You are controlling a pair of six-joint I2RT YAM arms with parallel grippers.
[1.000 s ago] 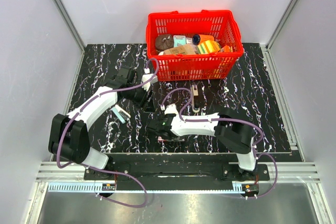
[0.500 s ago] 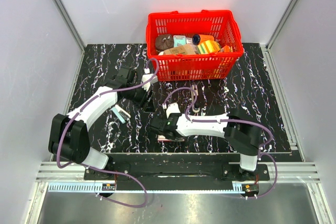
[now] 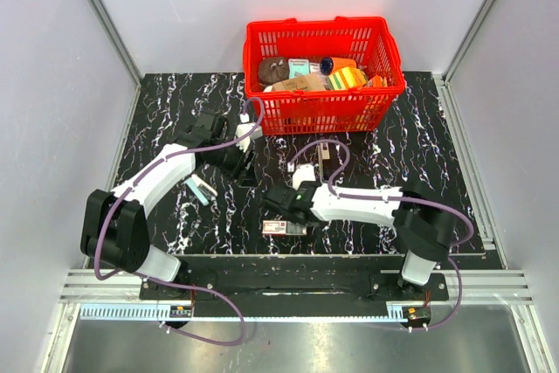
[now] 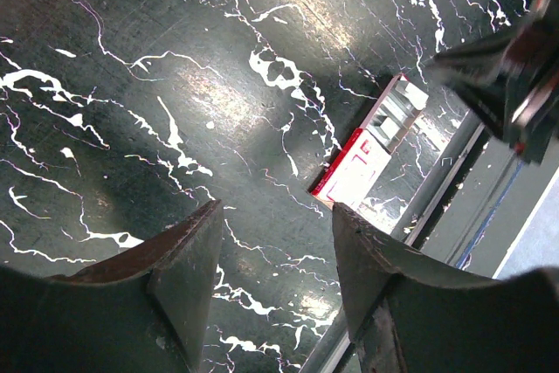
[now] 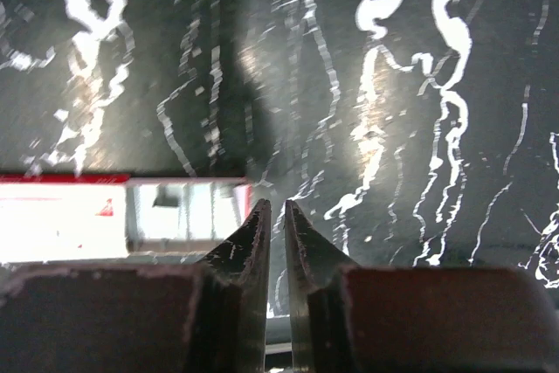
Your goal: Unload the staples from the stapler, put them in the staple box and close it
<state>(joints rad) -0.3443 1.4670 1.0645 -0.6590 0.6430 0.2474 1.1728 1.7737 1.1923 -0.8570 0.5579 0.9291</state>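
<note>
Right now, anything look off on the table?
Only the box near the front edge: its tray sits slid partway out, silvery inside showing. Nothing looks spilled or damaged.

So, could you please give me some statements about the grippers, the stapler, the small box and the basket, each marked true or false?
1. The red basket stands at the far side of the table and holds several items. True.
2. The right gripper holds the stapler. False: its jaws are almost together with nothing between them, and the stapler lies apart from it, nearer the basket.
3. The left gripper is open and empty. True.
4. The small red-and-white box lies inside the basket. False: it lies on the table, close to the right gripper.
</note>
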